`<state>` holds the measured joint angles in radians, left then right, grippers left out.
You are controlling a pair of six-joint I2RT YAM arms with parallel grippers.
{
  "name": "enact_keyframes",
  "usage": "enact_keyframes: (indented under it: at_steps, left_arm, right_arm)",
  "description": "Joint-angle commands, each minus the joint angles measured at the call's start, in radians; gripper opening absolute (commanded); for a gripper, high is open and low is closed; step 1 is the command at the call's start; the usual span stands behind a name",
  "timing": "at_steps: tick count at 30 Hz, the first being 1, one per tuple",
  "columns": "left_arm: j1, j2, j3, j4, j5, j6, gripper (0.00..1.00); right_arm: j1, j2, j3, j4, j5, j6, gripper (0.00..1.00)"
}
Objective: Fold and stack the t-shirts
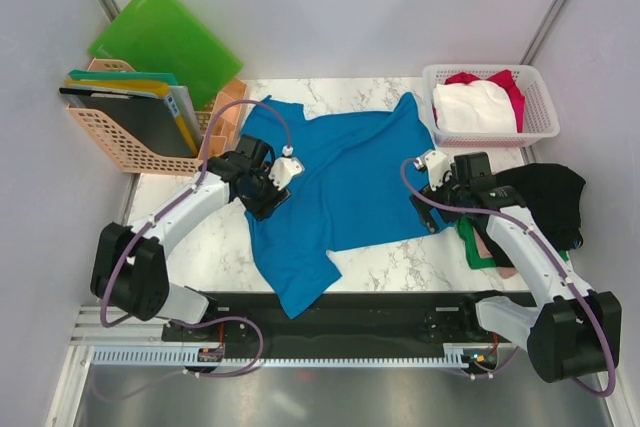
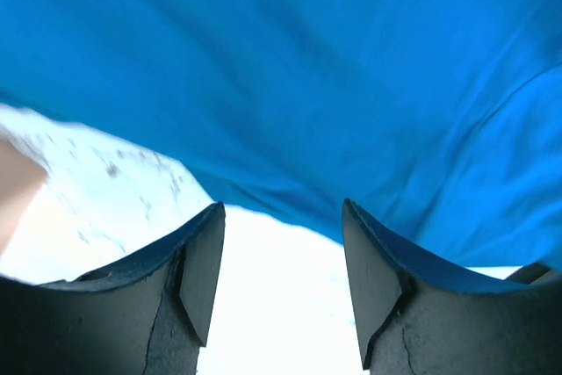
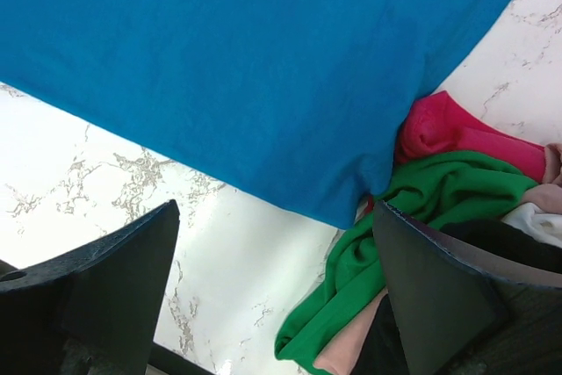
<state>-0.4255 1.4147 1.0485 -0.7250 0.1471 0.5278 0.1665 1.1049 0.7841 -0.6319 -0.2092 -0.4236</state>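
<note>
A soft, rumpled bright blue t-shirt [image 1: 350, 172] lies spread on the white marbled table [image 1: 400, 262]. The left gripper [image 2: 281, 217] hangs low at the shirt's left edge, jaws apart and empty. The right gripper [image 3: 277, 212] hovers over its right hem, jaws wide, beside a crumpled green t-shirt [image 3: 421, 204].

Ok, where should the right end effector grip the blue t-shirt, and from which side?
Probably its near right corner: the blue t-shirt tapers to a flat point on marble just ahead of the open right end effector. Come from the near side, over the marble; the green t-shirt bunches against the corner's right and could get pinched.
</note>
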Motion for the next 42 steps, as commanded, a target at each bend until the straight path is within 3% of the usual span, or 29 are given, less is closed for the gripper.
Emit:
enact_keyframes:
  at_steps: [1, 6, 24, 42]
  left_arm:
    - [0.016, 0.024, -0.042, 0.078, -0.177, -0.002, 0.64]
    - [0.027, 0.119, 0.010, 0.105, -0.273, -0.044, 0.64]
    - [-0.024, 0.483, 0.277, 0.104, -0.170, -0.080, 0.64]
    - [-0.203, 0.681, 0.530, 0.055, -0.136, -0.100, 0.64]
  right_arm:
    - [0.002, -0.023, -0.011, 0.035, -0.030, -0.014, 0.98]
    - [0.001, -0.033, -0.022, 0.024, -0.018, -0.030, 0.98]
    - [0.001, -0.083, -0.028, -0.008, 0.004, -0.057, 0.98]
    - [0.001, -0.068, -0.049, 0.003, 0.027, -0.063, 0.98]
